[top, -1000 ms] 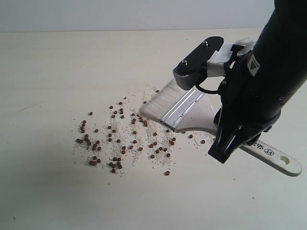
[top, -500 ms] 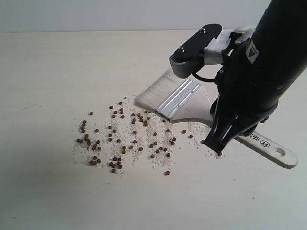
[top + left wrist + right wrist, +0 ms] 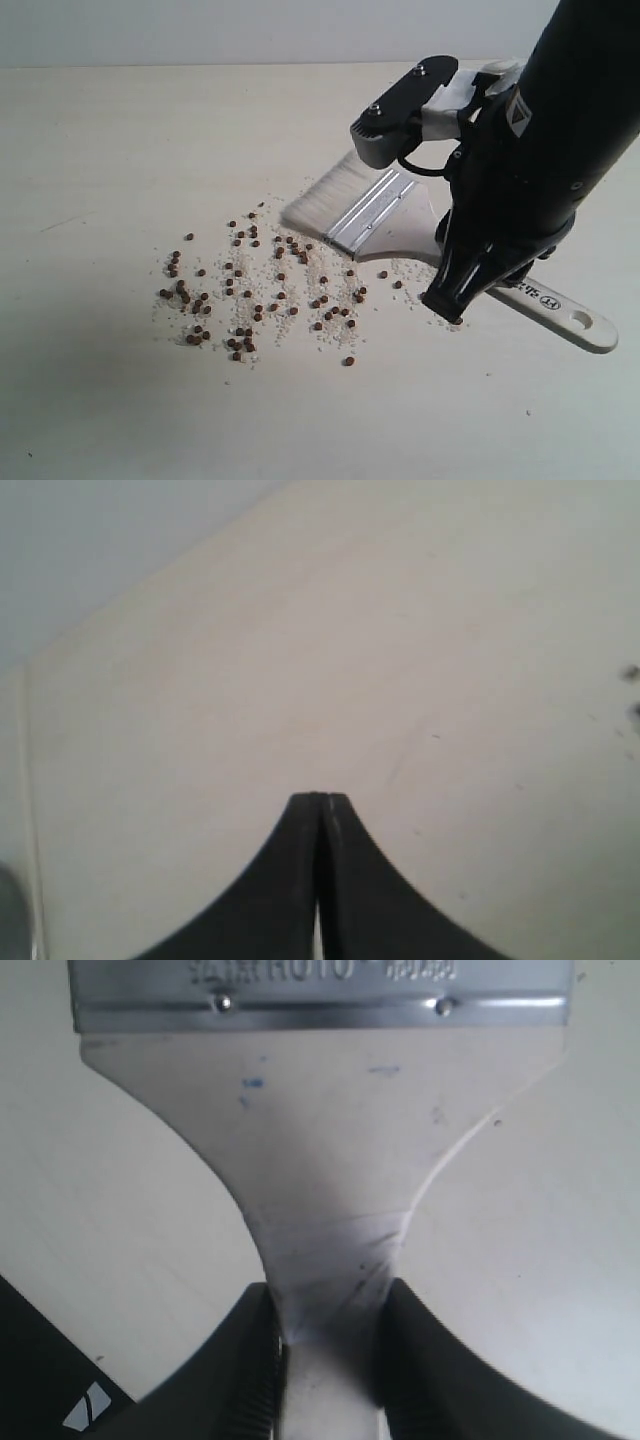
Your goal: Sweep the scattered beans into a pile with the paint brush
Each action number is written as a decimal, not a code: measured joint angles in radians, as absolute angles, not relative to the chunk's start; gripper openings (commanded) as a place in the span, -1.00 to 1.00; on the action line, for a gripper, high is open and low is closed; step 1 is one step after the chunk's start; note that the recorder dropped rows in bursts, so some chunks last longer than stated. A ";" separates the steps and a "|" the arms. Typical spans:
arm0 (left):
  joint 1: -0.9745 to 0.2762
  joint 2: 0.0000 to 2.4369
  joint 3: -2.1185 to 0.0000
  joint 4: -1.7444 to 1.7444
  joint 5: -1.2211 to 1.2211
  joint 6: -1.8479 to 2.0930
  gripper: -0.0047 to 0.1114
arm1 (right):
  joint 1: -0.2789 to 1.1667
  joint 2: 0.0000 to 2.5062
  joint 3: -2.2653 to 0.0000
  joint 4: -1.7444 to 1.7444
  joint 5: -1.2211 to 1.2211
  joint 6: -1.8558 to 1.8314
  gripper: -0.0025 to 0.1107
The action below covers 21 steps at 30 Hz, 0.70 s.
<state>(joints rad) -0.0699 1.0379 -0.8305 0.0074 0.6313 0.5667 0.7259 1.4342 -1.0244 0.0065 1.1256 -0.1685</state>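
Note:
Dark reddish-brown beans [image 3: 262,287] lie scattered among whitish crumbs on the pale table, left of centre in the exterior view. The paint brush [image 3: 372,214] has pale bristles [image 3: 318,200], a silver band and a cream handle [image 3: 560,310] with an end hole. It is tilted, with its bristle tips at the upper right edge of the bean patch. My right gripper [image 3: 455,300] is shut on the handle's narrow neck [image 3: 325,1290]; the silver band [image 3: 320,1000] shows beyond it. My left gripper [image 3: 320,798] is shut on nothing above bare table, out of the exterior view.
The pale table [image 3: 120,140] stretches to a light wall at the back. A black and white camera mount [image 3: 405,105] on the right arm hangs over the brush's band. A few beans [image 3: 392,280] lie just under the brush's handle.
The right gripper has carried the brush a little left and up; the bristles have shifted toward the patch's upper edge. The beans lie as before. The last half second shows the right gripper moving only slightly, while the left gripper moves fast.

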 measured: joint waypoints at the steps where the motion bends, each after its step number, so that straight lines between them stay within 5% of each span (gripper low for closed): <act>1: -0.102 1.070 -0.831 -0.021 0.645 0.639 -0.92 | 0.726 1.445 -1.024 0.007 1.126 -0.169 -0.96; 11: -0.494 1.261 -0.833 -0.130 0.516 0.905 -0.92 | 0.713 1.547 -1.024 0.065 1.088 -0.196 -0.96; 21: -0.692 1.269 -0.834 -0.130 0.407 1.029 -0.88 | 0.533 1.545 -1.024 0.366 1.184 -0.468 -0.96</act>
<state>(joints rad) -0.6917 1.2691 -0.8344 -0.1305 0.4068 1.0290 0.5328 1.5451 -1.0244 0.3663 1.1837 -0.4678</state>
